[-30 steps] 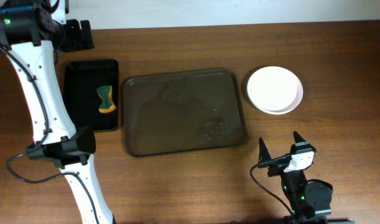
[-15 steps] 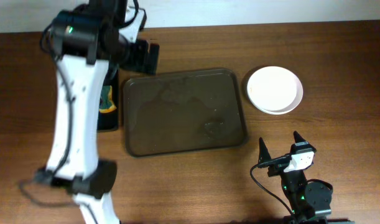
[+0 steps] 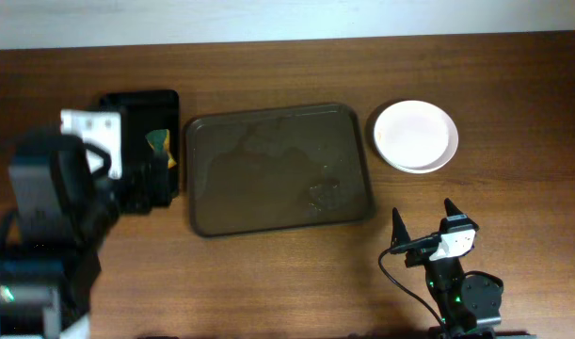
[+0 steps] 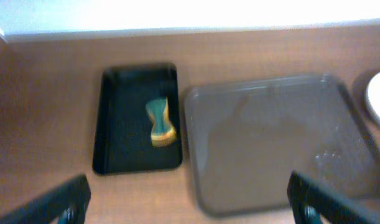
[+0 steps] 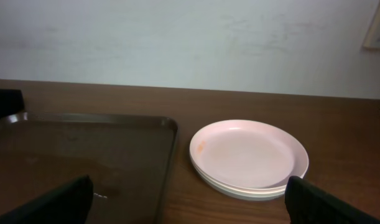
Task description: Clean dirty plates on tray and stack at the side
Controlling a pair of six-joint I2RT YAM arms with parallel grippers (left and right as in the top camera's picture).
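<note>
The white plates (image 3: 416, 136) sit stacked on the table right of the dark brown tray (image 3: 278, 169). The stack also shows in the right wrist view (image 5: 249, 157), with a small orange smear on the top plate. The tray holds no plates, only wet marks, and shows in the left wrist view (image 4: 270, 143) and right wrist view (image 5: 84, 155). My left gripper (image 4: 190, 202) is open and empty, high above the table's left front. My right gripper (image 3: 423, 226) is open and empty, low at the front right, facing the plates.
A small glossy black tray (image 3: 141, 141) stands left of the brown tray, holding a green and yellow sponge (image 4: 160, 121). My left arm's body (image 3: 52, 235) fills the overhead view's lower left. A wall runs along the table's far edge.
My left arm has swung from the far left corner back toward the front left and risen near the camera. The right arm, plates and trays have not moved.
</note>
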